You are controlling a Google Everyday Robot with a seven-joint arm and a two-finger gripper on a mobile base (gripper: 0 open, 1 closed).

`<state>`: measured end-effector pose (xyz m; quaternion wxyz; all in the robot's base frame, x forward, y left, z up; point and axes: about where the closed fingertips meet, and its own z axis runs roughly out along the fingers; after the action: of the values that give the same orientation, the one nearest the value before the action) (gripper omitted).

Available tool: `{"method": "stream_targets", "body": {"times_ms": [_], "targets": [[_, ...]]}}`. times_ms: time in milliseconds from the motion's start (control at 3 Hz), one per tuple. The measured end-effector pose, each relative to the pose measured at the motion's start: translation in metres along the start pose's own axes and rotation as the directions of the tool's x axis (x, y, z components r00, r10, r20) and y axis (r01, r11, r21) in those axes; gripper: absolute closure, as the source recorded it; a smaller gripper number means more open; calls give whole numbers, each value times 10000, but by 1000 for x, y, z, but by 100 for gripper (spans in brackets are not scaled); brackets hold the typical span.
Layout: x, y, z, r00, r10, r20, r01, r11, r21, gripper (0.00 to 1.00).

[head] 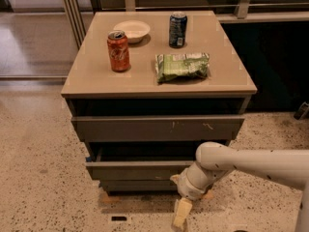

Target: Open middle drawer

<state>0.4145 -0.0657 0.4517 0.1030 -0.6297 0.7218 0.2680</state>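
The middle drawer [137,170] is a plain dark-grey front below the wider scratched top front [159,128]. It stands slightly out from the cabinet, with a dark gap above it and a small blue bit [89,158] at its left end. The narrowest front [137,185] lies just beneath it. My gripper [181,217] hangs low in front of the cabinet's lower right, below the middle drawer's front and near the floor, apart from the drawer. My white arm [241,163] reaches in from the right.
On the cabinet top [91,76] stand a red soda can [118,51], a white bowl [131,30], a dark blue can [177,29] and a green snack bag [182,66]. The speckled floor [43,178] surrounds the cabinet. A dark wall panel [280,57] is at the right.
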Motion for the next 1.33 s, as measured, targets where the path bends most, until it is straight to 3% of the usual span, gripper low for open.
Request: {"method": "stream_targets", "body": {"times_ms": [333,667,1000,1333], "targets": [[-4,-10,-10,9994,-304,-144,315,9958,856,0],[-5,-22,-29,9970,-617,-464,700,9758,2073,0],[-2,-40,-40,9940,-965,-511,1078,9424,3165,0],[4,-62,-43,9920,-1213,-348,1254,9162,3807,0]]}}
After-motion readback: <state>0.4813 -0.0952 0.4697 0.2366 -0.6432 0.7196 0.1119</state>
